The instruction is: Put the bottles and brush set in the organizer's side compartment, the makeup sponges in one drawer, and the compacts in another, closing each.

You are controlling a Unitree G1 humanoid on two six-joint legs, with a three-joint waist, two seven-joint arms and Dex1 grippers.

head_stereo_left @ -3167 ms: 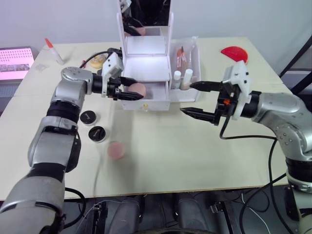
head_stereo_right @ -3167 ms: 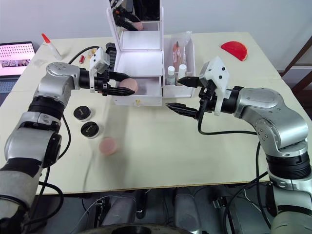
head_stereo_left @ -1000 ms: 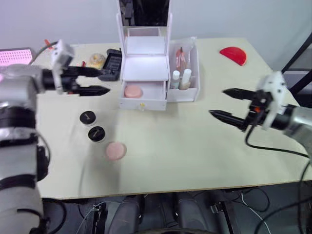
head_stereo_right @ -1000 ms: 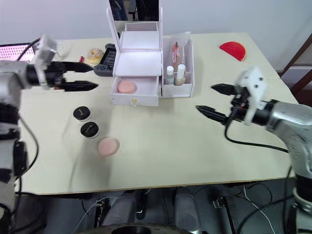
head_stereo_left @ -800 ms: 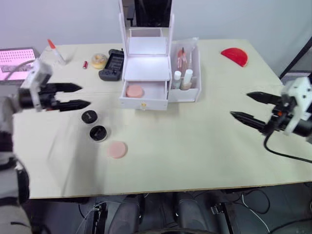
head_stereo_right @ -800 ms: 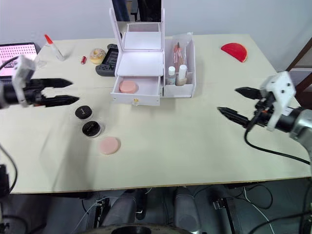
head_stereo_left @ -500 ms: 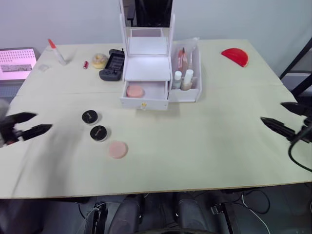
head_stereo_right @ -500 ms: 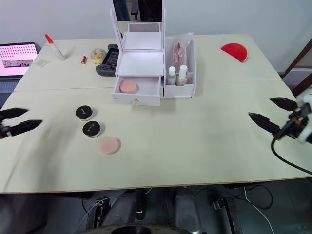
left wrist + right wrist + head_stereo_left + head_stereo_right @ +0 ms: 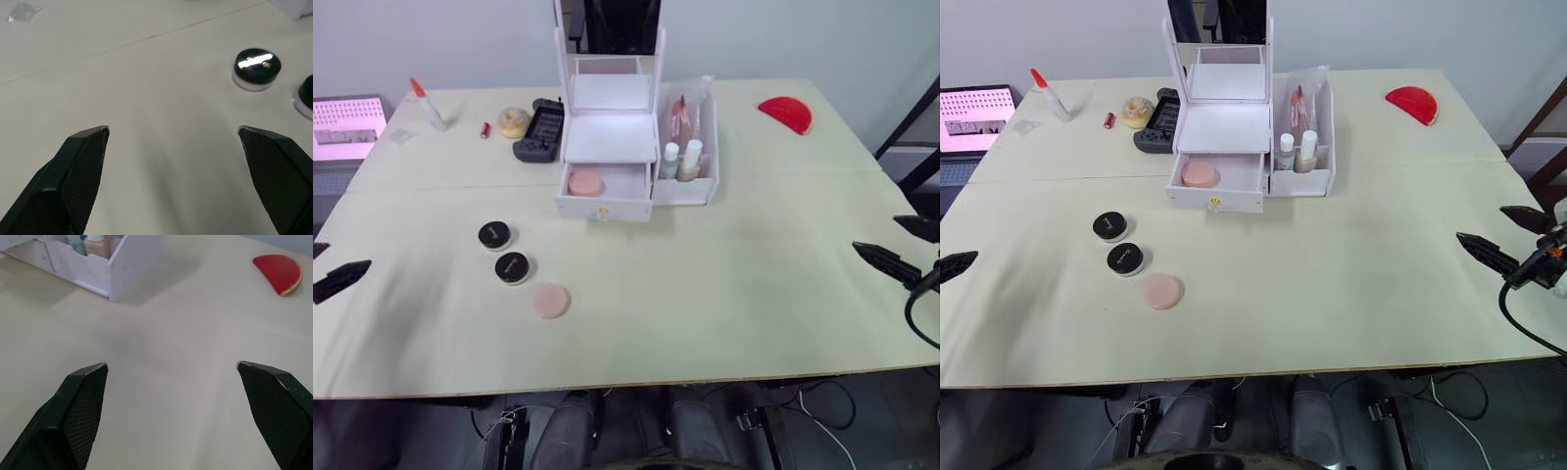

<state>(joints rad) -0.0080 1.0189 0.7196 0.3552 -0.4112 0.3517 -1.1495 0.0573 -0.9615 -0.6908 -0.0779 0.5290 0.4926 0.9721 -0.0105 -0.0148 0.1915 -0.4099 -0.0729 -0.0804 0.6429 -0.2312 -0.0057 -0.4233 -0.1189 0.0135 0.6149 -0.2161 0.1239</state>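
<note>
From my head, I am seeing the organizer [image 9: 607,147] standing upright at the back of the bench [image 9: 724,284], its open drawer [image 9: 604,192] facing me with one sponge [image 9: 584,183] inside; bottles [image 9: 678,161] and brush set [image 9: 679,116] are standing in the side compartment. The other sponge [image 9: 550,301] and two compacts [image 9: 502,251] are lying flat, waiting, I judge.

My left hand [image 9: 173,147] is hanging released and empty near the compacts.

My right hand [image 9: 171,382] is also spread, empty, pointing toward the organizer.
</note>
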